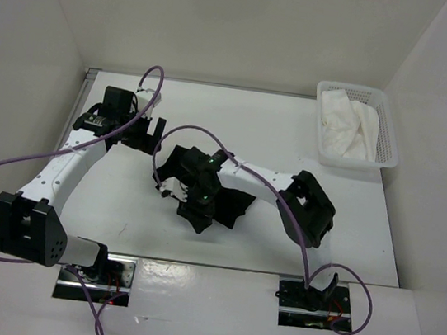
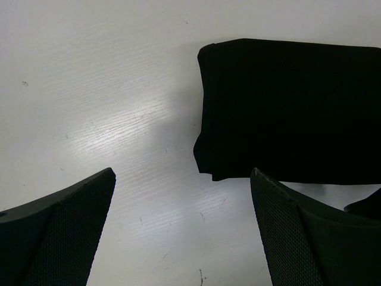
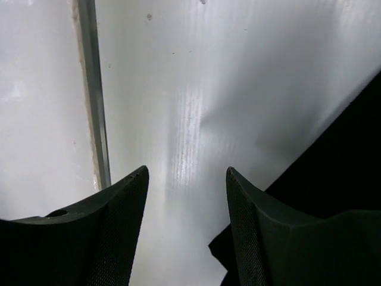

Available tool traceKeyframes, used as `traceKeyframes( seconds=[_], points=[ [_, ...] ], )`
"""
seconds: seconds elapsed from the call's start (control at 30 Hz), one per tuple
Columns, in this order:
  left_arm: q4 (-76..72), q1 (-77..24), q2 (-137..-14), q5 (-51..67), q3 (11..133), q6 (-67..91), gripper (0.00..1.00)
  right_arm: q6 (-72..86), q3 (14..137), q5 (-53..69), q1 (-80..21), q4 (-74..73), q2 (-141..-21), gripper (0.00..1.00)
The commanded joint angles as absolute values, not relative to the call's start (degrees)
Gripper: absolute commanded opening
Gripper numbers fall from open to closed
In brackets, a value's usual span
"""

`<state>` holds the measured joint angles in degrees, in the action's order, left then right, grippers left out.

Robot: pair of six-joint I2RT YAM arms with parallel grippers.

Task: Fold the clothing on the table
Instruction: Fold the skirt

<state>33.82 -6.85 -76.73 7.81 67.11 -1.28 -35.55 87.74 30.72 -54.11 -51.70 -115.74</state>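
Note:
The black clothing [image 1: 230, 206] lies bunched in the middle of the white table [image 1: 348, 227], partly hidden under my right arm. My right gripper [image 1: 182, 195] hovers over its left part. In the right wrist view the right gripper [image 3: 187, 170] is open with a corner of the clothing poking in between its fingers, and the rest [image 3: 348, 161] lies just right of the right finger. My left gripper [image 1: 147, 128] is up and left of the clothing. In the left wrist view the left gripper [image 2: 183, 173] is wide open over bare table, with a folded edge of the clothing [image 2: 286, 107] ahead and to the right.
A white mesh basket [image 1: 390, 134] holding a white cloth [image 1: 346, 126] stands at the back right corner. A thin metal rail [image 3: 92, 89] runs along the table's edge. White walls close in the left, back and right sides. Purple cables loop over both arms.

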Motion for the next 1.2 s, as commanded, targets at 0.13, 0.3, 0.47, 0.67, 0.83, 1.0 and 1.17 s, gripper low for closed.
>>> traceKeyframes(
  seconds=[0.13,0.3,0.47,0.67,0.83,1.0,1.17],
  points=[
    [32.3,-6.8,-75.1,9.1,66.7,-1.5,1.0,-36.4,91.1,30.2,-54.9,-56.1,-113.5,0.6],
    [32.3,-6.8,-75.1,9.1,66.7,-1.5,1.0,-33.2,88.3,25.5,-51.3,-48.1,-104.4,0.61],
    [32.3,-6.8,-75.7,9.1,66.7,-1.5,1.0,-30.7,86.7,20.0,-47.1,-42.8,-103.9,0.75],
    [32.3,-6.8,-75.7,9.1,66.7,-1.5,1.0,-30.7,86.1,16.3,-46.6,-40.6,-108.9,0.86],
    [32.3,-6.8,-75.7,9.1,66.7,-1.5,1.0,-31.2,86.7,16.3,-46.1,-40.6,-113.3,0.91],
    [32.3,-6.8,-75.7,9.1,66.7,-1.5,1.0,-31.2,87.3,16.3,-45.5,-40.1,-113.8,0.95],
    [32.3,-6.8,-75.1,9.1,66.7,-1.5,1.0,-31.2,88.9,17.0,-44.2,-40.1,-113.8,0.96]
  ],
)
